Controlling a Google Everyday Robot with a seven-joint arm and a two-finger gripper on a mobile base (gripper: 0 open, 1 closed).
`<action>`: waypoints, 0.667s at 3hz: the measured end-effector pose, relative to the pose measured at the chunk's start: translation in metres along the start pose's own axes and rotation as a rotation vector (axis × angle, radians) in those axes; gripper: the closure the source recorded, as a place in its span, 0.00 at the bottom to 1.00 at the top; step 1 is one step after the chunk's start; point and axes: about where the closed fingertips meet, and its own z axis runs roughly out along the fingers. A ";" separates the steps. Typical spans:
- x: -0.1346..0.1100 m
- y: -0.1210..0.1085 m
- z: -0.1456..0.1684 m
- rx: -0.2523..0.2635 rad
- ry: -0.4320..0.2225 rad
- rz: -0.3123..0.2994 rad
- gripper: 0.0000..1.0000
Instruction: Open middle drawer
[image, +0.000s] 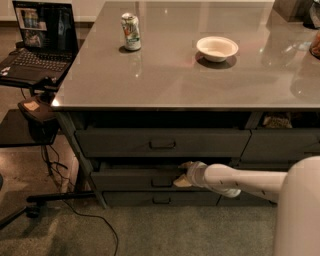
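Note:
The middle drawer (132, 179) is a shallow dark grey front under the table, between a taller top drawer (120, 142) and a thin lowest drawer (130, 199). Its small dark loop handle (161, 182) sits at front centre. A dark gap shows above its top edge; its inside is hidden. My gripper (182, 175) reaches in from the right on a white arm (240, 181) and sits at the drawer's top edge, just right of and above the handle, touching the front.
The grey table top (190, 80) carries a drink can (131, 31) and a white bowl (217, 48). A laptop (40, 40) stands on a side stand at the left, with cables (75, 200) on the carpet. More drawers (285, 145) are at the right.

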 end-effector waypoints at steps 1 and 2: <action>0.004 0.015 -0.014 0.000 0.002 0.021 1.00; 0.004 0.015 -0.014 0.000 0.002 0.021 1.00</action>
